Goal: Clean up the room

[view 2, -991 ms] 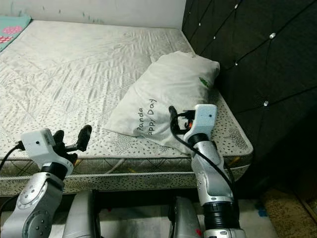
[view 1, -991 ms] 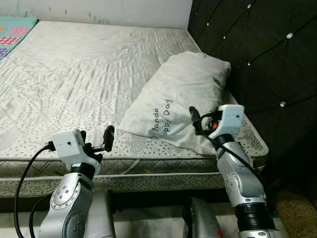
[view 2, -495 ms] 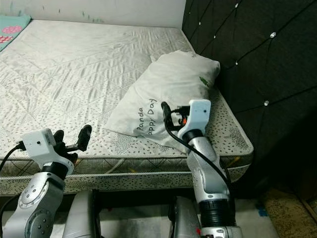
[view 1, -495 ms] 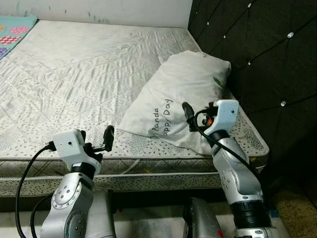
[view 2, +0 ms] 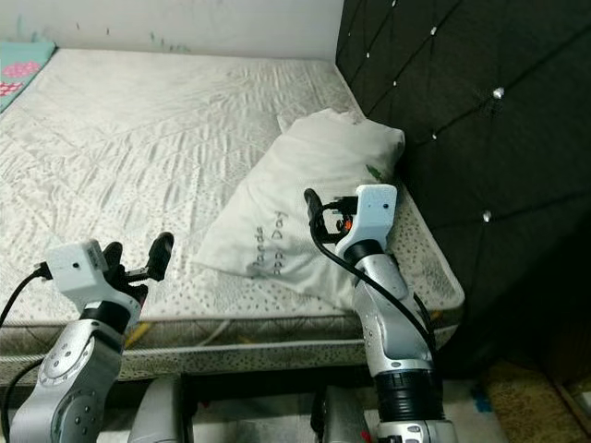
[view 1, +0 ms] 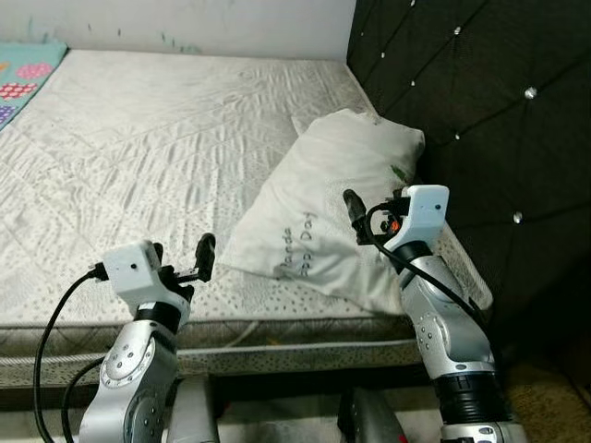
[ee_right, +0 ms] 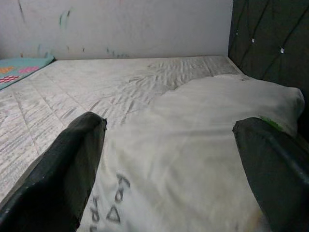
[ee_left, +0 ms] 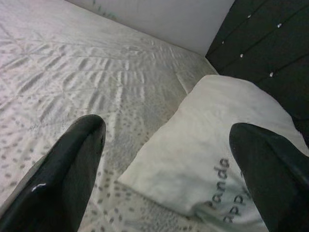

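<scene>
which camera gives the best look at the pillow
The left eye view: the whole pillow lies on the mattress against the headboard. The right eye view shows it likewise; the wrist views crop it between each gripper's black fingers.

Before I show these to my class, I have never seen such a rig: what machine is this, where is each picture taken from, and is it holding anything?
It is a humanoid robot with two silver arms, standing at the edge of a bed. The two wide pictures come from a stereo camera on its head, looking down. The two close pictures come from cameras on its wrists, looking out between each arm's two black fingers. On the mattress lies a white pillow with printed lettering, next to a dark tufted headboard. A teal patterned cloth lies at the far corner. The right gripper hovers over the pillow, jaws open. The left gripper, also open, is over the mattress near the pillow's corner. Neither holds anything.
</scene>
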